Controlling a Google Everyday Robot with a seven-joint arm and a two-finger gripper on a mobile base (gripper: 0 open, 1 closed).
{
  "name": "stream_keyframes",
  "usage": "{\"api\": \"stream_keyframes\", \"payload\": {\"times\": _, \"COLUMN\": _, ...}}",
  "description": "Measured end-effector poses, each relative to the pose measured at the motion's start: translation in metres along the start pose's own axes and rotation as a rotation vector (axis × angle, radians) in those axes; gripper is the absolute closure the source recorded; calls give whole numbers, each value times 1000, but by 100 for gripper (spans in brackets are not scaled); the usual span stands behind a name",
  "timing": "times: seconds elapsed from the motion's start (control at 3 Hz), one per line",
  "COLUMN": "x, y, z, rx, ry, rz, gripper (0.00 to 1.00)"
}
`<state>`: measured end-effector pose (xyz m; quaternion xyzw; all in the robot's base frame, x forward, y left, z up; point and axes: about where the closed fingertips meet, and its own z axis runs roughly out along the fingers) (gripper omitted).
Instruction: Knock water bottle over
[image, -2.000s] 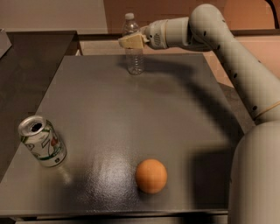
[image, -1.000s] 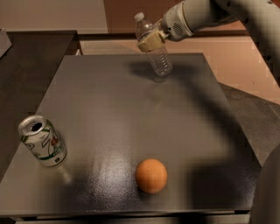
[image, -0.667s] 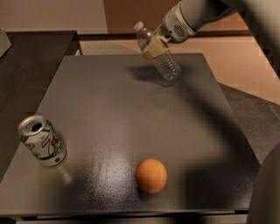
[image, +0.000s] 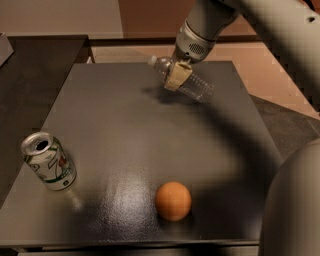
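**Bottle tipped far over in the tool's grip at the back of the counter**

From where I stand, the tool (image: 176, 73) is up at about one o'clock on the dark counter (image: 125, 130), close to the far edge. It comes down from the pale grey arm (image: 215, 20), which enters from the top right. It is pinching the water bottle (image: 198, 88) near the shoulder. One tan pad (image: 178, 76) lies flat across the near side of the bottle, and the other pad is hidden behind it.

The bottle is nowhere near upright. It leans hard over, with its white cap (image: 151, 61) pointing toward ten o'clock and its ribbed clear body running down toward four o'clock. The base end sits low, at or just above the counter surface; I cannot tell whether it touches. A soft shadow lies on the counter under the neck end.

The other things are well apart from it. A green-and-white soda can (image: 48, 161) stands at roughly eight o'clock, near the left edge, with its opened top showing and a slight lean. An orange (image: 173, 201) rests at about six o'clock near the front edge. The rounded grey bulk of the robot's body (image: 295, 205) fills the corner at four to five o'clock, beside the counter.
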<state>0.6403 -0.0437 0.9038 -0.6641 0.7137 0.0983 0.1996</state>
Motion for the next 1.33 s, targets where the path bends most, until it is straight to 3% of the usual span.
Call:
{"api": "stream_keyframes", "payload": {"times": 0.33, "x": 9, "y": 12, "z": 20, "rx": -45, "ry": 127, "rz": -76, "gripper": 36}}
{"api": "stream_keyframes", "payload": {"times": 0.67, "x": 11, "y": 11, "z": 25, "rx": -44, "ry": 141, "rz": -82, "gripper": 12}}
{"api": "stream_keyframes", "payload": {"times": 1.0, "x": 10, "y": 10, "z": 27, "rx": -43, "ry": 140, "rz": -83, "gripper": 0}}
{"api": "stream_keyframes", "payload": {"times": 1.33, "x": 10, "y": 10, "z": 27, "rx": -43, "ry": 140, "rz": -83, "gripper": 0}}
